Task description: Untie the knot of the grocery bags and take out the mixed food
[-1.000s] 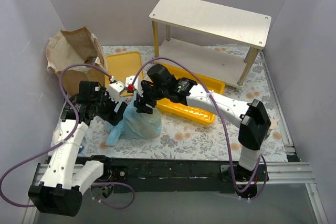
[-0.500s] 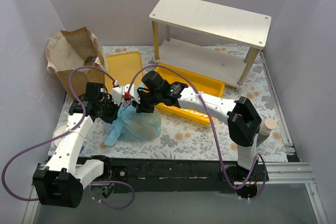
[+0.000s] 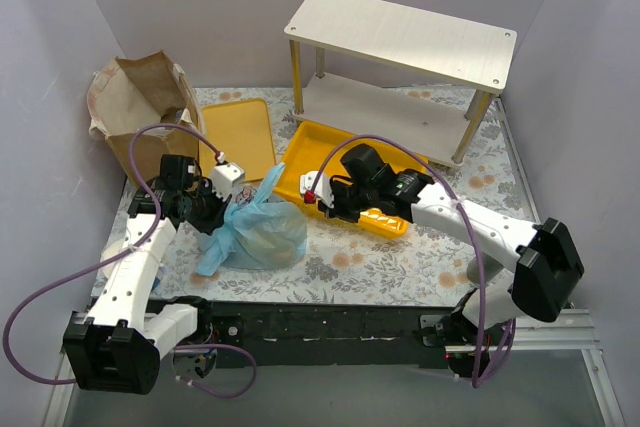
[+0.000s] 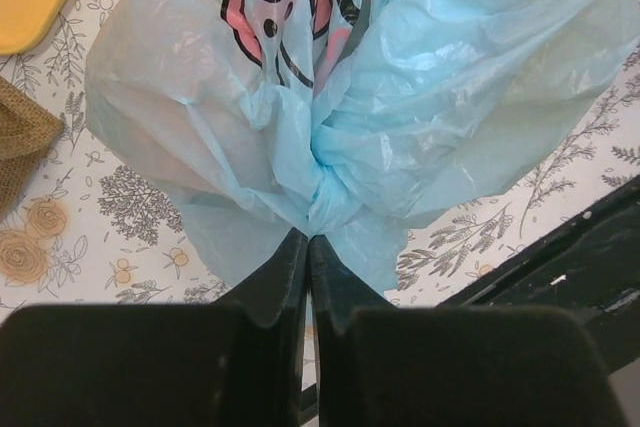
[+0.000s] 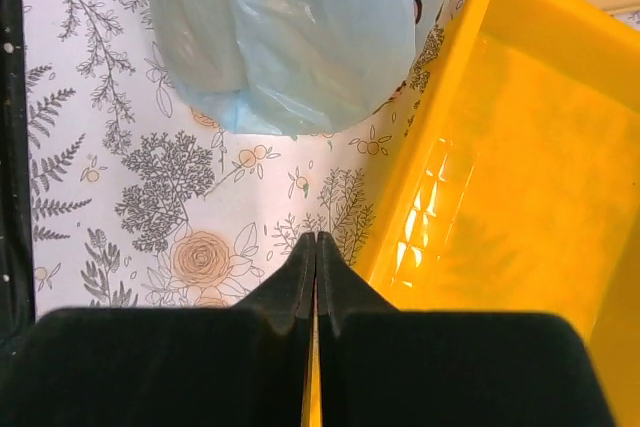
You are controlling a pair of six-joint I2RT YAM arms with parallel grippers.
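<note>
The light-blue plastic bag (image 3: 262,234) with cartoon prints lies knotted on the flowered table, one loose ear sticking up. Its knot (image 4: 330,202) sits right at my left gripper (image 4: 308,239), whose jaws are shut with the twisted plastic pinched at their tips. In the top view this left gripper (image 3: 215,215) is at the bag's left side. My right gripper (image 5: 316,237) is shut with nothing in it. It hovers beside the long yellow tray's rim (image 5: 440,147), apart from the bag; from above, the right gripper (image 3: 318,193) is right of the bag. The brown paper bag (image 3: 140,107) stands back left. The mixed food is hidden.
A flat yellow tray (image 3: 240,132) lies behind the blue bag and the long yellow tray (image 3: 395,219) to its right. A two-level wooden shelf (image 3: 400,37) stands at the back right. The black rail (image 3: 330,312) runs along the table's near edge.
Both grippers have closed. The right arm has pulled back to the right, off the blue bag to the tray's edge. The left gripper now pinches the knot and a bag ear stands up.
</note>
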